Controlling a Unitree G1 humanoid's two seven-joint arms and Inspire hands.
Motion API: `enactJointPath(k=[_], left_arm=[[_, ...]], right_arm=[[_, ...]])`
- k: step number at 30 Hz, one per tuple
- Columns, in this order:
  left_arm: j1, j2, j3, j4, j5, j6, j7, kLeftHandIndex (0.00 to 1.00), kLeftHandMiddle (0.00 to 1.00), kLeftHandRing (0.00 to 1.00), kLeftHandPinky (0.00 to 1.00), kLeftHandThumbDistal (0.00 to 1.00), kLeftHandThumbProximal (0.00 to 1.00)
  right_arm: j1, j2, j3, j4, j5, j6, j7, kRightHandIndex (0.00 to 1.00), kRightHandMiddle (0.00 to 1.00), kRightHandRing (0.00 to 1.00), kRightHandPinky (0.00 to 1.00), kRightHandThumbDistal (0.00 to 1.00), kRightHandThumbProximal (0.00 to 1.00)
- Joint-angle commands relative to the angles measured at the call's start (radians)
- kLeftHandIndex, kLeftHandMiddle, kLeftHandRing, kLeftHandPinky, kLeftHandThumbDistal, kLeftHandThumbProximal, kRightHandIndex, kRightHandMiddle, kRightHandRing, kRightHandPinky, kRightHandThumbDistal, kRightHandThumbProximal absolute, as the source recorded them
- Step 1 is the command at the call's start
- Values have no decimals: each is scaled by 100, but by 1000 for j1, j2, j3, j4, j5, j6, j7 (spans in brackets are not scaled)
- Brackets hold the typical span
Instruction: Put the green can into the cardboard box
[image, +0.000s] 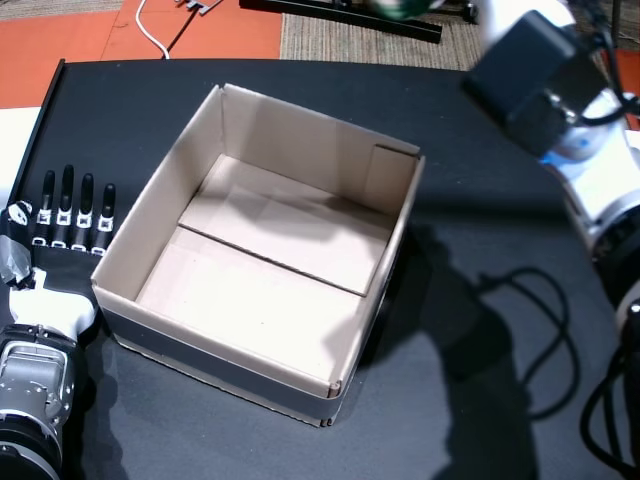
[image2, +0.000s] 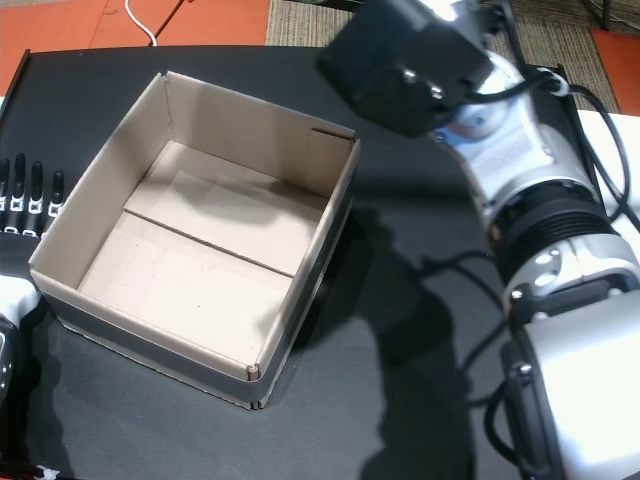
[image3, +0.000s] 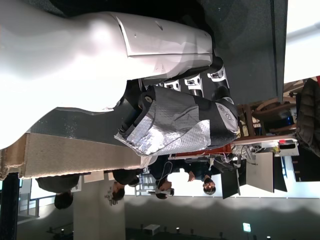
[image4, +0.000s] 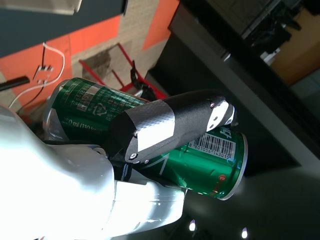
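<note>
We see the right hand (image4: 150, 150) clamped round the green can (image4: 200, 160), raised w/ arm beyond the empty cardboard box (image: 255, 275) on the black table (image: 470, 400); left hand (image: 70, 215) flat beside box, fingers apart.

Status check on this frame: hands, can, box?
Right hand shut on green can, raised beyond the table's far edge. Left hand open, flat on table beside cardboard box. Box empty, nothing blocking its opening.
</note>
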Motion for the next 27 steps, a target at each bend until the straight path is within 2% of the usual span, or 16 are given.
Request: enactJointPath(k=[1,3,4,5,8,10,13,14,15,16,18,19,21,24,26,27], left_arm=[[65,-28,-3,40,14,6,63,54,52,60,77,0,58],[66,-26,1,41,10,14,57,54,52,59,77,0,59],[66,-26,3,41,8,17,52,54,52,59,78,0,60],[67,-26,4,41,6,18,51,54,51,59,78,0,60],[62,-33,6,41,5,7,67,54,51,58,77,0,59],[60,-36,9,41,3,5,69,53,51,59,77,0,59],[64,-39,10,40,5,5,58,51,50,58,76,0,55],[64,-39,9,40,6,4,56,51,50,58,76,0,54],[63,-40,8,40,7,3,59,51,50,57,75,0,53],[63,-41,8,40,8,3,57,51,49,57,75,0,53],[63,-42,9,40,6,3,51,51,49,57,75,0,53],[64,-42,9,40,6,5,46,53,51,59,76,0,53],[64,-43,7,40,8,3,46,55,53,62,78,0,53],[64,-45,4,39,11,-1,50,56,54,63,78,0,54],[66,-44,2,40,13,0,47,53,52,61,76,0,54],[66,-42,3,40,11,4,47,53,51,61,77,0,54]], right_arm=[[-38,19,19,3,-19,6,-32,0,0,0,17,17,67],[-41,34,37,9,-33,8,-30,0,0,1,19,15,66],[-43,43,46,14,-36,14,-16,0,0,0,13,19,68],[-45,50,57,17,-42,21,-10,0,0,0,11,18,69],[-50,58,111,23,-94,40,-24,0,0,1,19,12,68],[-50,61,141,32,-118,44,-17,0,0,2,21,14,70],[-44,70,173,47,-143,38,4,0,1,1,26,9,61],[-44,71,188,50,-160,43,-3,3,4,4,20,11,61],[-44,72,206,53,-180,50,-11,15,12,9,19,13,62],[-44,74,220,57,-193,58,-10,15,11,7,15,14,63],[-45,79,240,65,-205,76,15,2,1,3,10,14,64],[-45,82,247,69,-207,87,30,0,0,1,9,14,60],[-49,86,275,72,-234,115,32,0,0,0,12,15,59],[-52,94,306,76,-260,142,41,0,0,1,11,14,55],[-59,101,318,84,-262,176,104,0,2,2,12,9,55],[-67,103,324,86,-261,200,147,4,5,5,13,8,58]])
